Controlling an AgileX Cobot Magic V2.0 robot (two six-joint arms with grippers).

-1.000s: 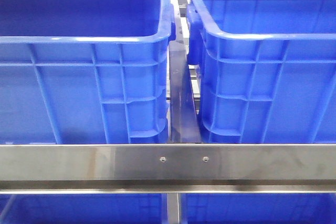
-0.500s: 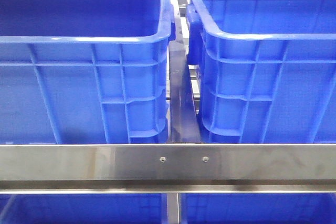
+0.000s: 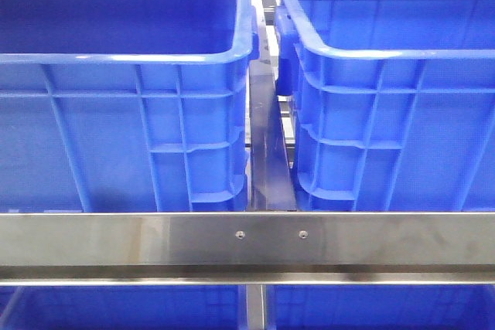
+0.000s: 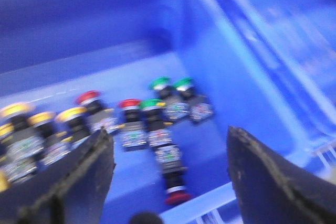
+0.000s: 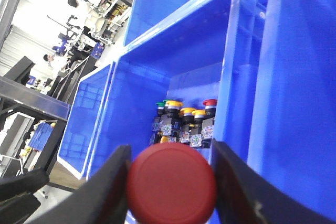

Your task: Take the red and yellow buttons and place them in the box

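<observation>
— So, what have your fingers got hold of?

— My right gripper (image 5: 170, 182) is clamped on a red button (image 5: 171, 182); its round cap sits squeezed between both fingers, touching each. Beyond it I see a blue box (image 5: 157, 66) with a cluster of buttons (image 5: 184, 121) against its far wall: yellow caps, a green one, a red one at the end.

— And the left?

— My left gripper (image 4: 168, 177) is spread wide and holds nothing. It hangs over another blue bin (image 4: 220, 77), and the picture is blurred. On that bin's floor lie more buttons: yellow ones (image 4: 42, 124) at one end, red ones (image 4: 107, 100) next, green ones (image 4: 165, 90) nearest the bin's side wall, and one red button lying on its side (image 4: 173, 182) between my fingers.

— The front camera?

— Only blue crates (image 3: 124, 90) behind and below a metal rail (image 3: 247, 241); neither arm shows there.
</observation>
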